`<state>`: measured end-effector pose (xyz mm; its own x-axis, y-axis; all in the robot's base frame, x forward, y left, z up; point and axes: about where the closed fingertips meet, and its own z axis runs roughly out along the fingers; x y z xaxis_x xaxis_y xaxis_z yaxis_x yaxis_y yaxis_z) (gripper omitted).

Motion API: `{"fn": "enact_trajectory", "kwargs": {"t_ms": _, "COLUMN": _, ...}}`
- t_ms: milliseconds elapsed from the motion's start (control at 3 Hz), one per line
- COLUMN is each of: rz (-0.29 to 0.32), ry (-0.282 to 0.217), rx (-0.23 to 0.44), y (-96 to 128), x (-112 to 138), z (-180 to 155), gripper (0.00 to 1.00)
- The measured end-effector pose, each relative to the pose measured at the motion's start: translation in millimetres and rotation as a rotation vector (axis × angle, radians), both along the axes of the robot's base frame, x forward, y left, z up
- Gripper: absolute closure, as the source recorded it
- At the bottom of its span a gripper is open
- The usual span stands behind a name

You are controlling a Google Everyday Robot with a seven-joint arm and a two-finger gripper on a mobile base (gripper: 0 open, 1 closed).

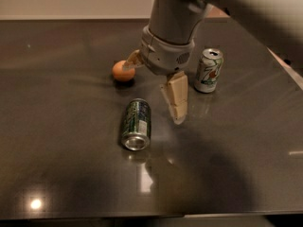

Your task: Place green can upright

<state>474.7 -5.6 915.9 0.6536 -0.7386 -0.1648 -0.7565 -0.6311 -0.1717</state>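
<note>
The gripper [176, 109] hangs low over the dark worktop [57, 126], the green can [136, 124] lying on its side just to its left as seen, a small orange ball [122, 72] farther back on that side, and a pale can [209, 70] standing upright behind to its right.

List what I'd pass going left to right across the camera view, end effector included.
orange ball → green can, lying on its side → end effector, hanging just right of the green can → pale can, standing upright
</note>
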Motion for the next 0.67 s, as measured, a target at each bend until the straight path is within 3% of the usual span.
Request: {"fn": "enact_trajectory", "kwargs": {"t_ms": 667, "rz": 0.317, "ry": -0.045, "rx": -0.077, "y": 28.1, "x": -9.7, "z": -28.0, "gripper": 0.00}}
